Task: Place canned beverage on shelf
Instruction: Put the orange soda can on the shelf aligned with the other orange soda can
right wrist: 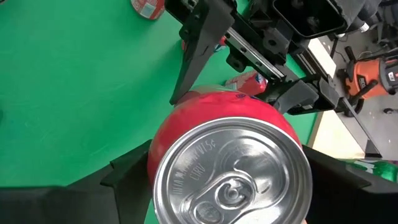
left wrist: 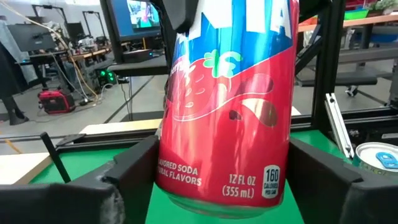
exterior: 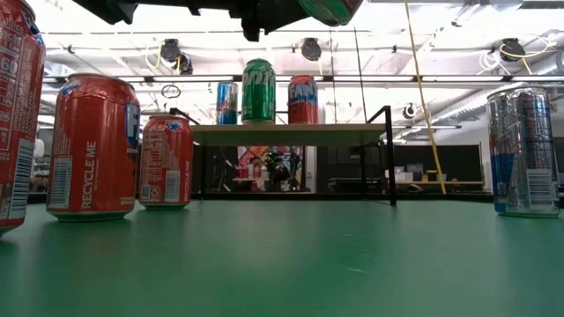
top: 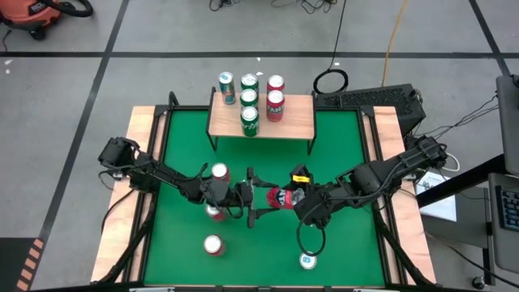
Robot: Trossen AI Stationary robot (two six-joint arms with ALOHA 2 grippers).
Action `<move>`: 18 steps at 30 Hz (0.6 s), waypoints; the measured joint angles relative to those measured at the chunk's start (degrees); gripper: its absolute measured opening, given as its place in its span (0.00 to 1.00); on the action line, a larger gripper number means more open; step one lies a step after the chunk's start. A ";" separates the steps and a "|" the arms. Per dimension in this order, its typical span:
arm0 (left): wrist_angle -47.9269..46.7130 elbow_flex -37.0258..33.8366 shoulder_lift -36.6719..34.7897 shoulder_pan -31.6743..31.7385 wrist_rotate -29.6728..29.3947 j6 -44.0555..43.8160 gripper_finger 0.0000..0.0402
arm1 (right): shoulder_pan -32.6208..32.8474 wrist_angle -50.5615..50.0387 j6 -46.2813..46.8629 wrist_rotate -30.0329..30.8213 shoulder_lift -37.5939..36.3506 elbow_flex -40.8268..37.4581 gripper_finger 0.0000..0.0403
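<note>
Red can [top: 280, 197] mid-table between both grippers, clear of shelf [top: 297, 122].

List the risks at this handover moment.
1. Both claws flank the red can above the table; if the right claw lets go before the left claw grips firmly, the can could fall.
2. The shelf already holds six cans, so placing another may knock one over.

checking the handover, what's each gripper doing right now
Left gripper: fingers either side of the red can; grip cannot be told.
Right gripper: closed on the red can, held sideways above the table.
</note>
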 joint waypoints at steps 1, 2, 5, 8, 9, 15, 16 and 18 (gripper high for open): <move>0.00 0.00 0.00 0.00 0.00 0.04 0.71 | 0.00 -0.02 0.20 -0.01 0.00 0.00 0.76; 0.00 0.00 0.00 0.00 -0.06 0.04 0.70 | 0.00 -0.04 0.40 -0.02 -0.02 0.00 0.77; 0.06 0.00 0.00 0.00 -0.73 -0.69 0.69 | 0.00 -0.03 1.37 0.25 -0.02 0.00 0.82; 0.02 0.00 0.02 0.00 -0.90 -0.86 0.71 | 0.00 0.02 3.57 0.62 -0.02 0.00 0.86; 0.02 0.00 0.02 0.00 -0.95 -0.84 0.71 | 0.00 0.01 4.73 0.59 -0.02 -0.01 0.87; -0.29 0.00 0.04 0.00 -2.09 -0.14 0.71 | 0.00 -2.71 17.37 -0.90 -0.04 0.00 0.89; -0.25 0.00 0.04 -0.06 -2.61 0.10 0.71 | 0.02 -3.68 20.64 -0.88 -0.04 0.00 0.89; -0.22 0.00 0.04 -0.13 -3.88 1.05 0.71 | 0.04 -6.05 26.60 -0.95 -0.04 0.00 0.89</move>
